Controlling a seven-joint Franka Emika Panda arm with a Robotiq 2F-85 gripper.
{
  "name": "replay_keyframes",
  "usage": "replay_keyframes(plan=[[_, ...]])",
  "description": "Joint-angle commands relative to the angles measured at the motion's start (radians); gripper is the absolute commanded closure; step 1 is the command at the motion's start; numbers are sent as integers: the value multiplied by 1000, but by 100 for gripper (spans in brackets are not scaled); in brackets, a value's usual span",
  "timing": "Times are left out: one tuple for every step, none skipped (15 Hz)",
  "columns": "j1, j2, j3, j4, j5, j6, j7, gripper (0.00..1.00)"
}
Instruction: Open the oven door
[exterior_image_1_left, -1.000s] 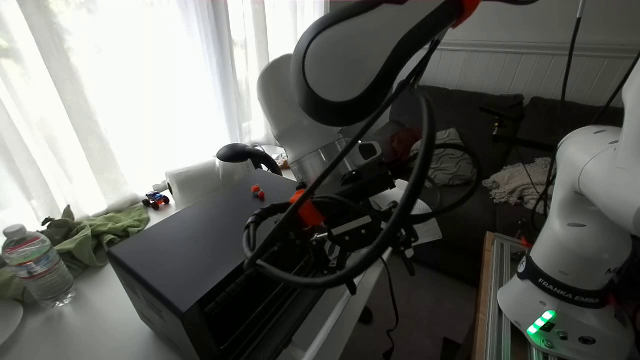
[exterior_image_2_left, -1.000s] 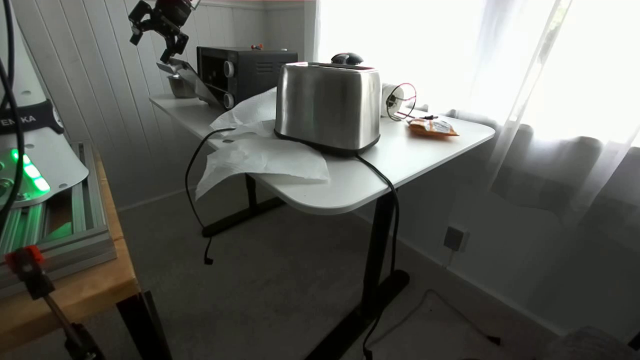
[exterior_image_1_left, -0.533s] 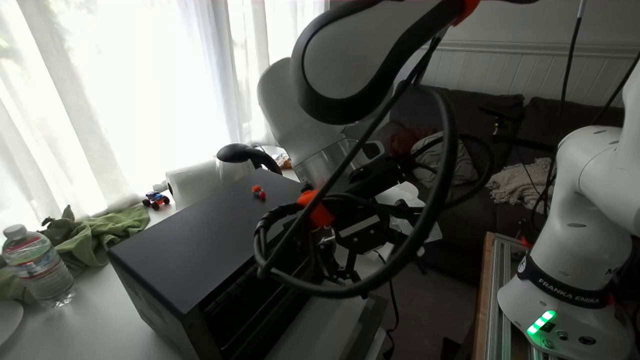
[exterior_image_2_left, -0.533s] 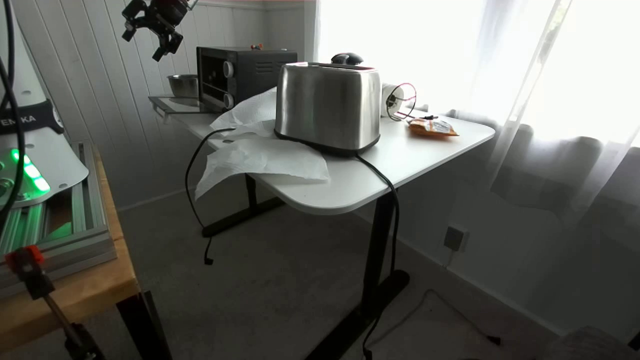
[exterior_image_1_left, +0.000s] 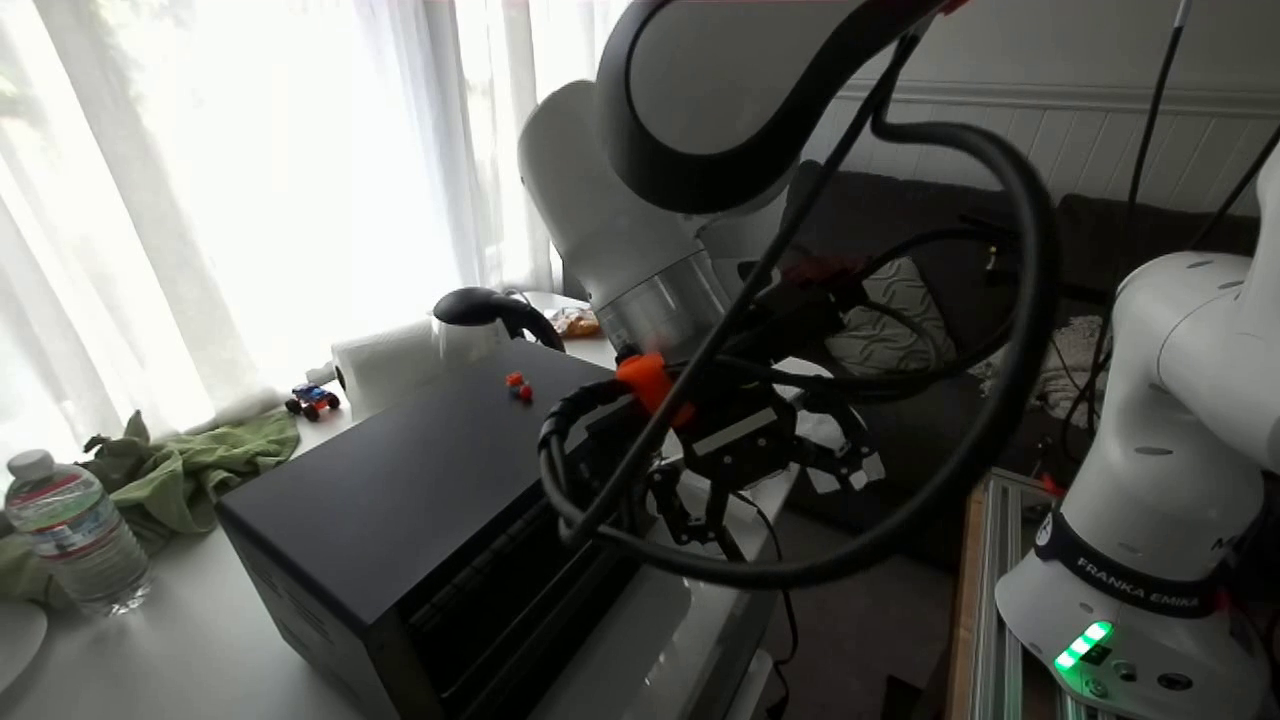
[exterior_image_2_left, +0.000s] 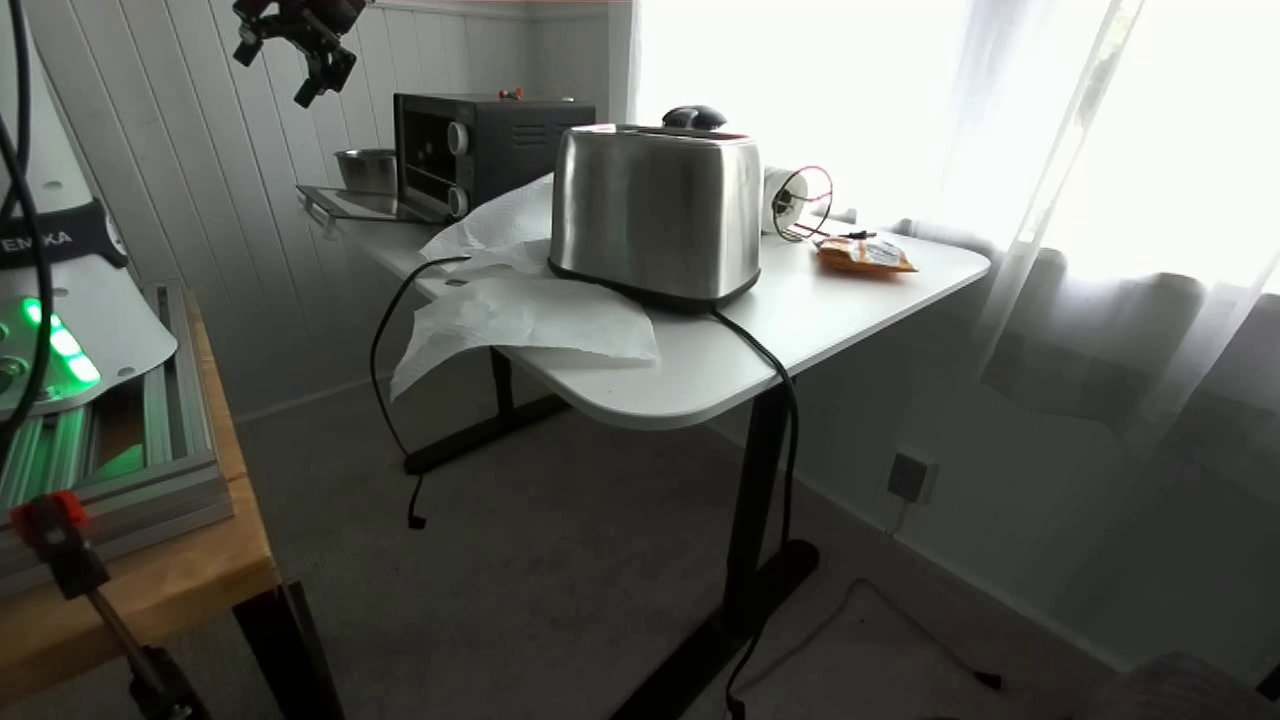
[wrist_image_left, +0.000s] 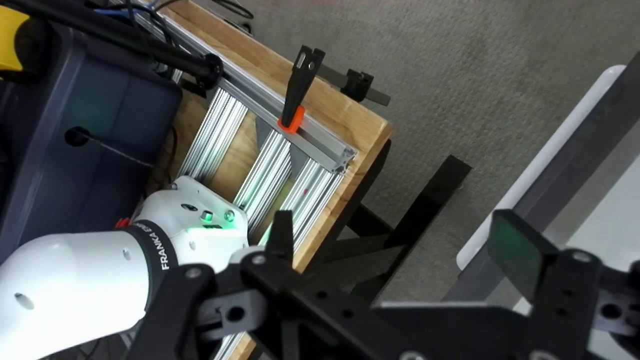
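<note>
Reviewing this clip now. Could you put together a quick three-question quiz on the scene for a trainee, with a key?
1. Multiple choice. The oven door is: (a) shut, (b) folded down, (c) missing.
2. True or false. The pincer is closed, its jaws touching each other.
3. Fill in the blank. The small orange object rests on top of the ____.

Key:
1. b
2. False; the pincer is open, with its jaws well apart.
3. oven
</note>
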Motion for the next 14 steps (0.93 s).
replay_keyframes(plan=[[4, -74, 17, -2, -153, -10, -16, 0], [4, -83, 20, 5, -193, -15, -37, 0], [5, -91, 25, 13, -232, -25, -57, 0], [7, -99, 28, 18, -254, -24, -95, 0], [8, -103, 33, 29, -279, -26, -126, 0], [9, -103, 38, 43, -307, -28, -155, 0], [8, -104, 41, 56, -332, -28, -190, 0], [7, -96, 45, 75, -360, -34, -227, 0], [6, -89, 47, 91, -385, -27, -266, 0], [5, -84, 48, 105, -409, -18, -307, 0], [4, -74, 46, 122, -428, -13, -357, 0], [2, -67, 45, 134, -451, -8, -403, 0], [2, -64, 44, 143, -466, 5, -450, 0], [-3, -83, 46, 109, -422, -2, -371, 0]])
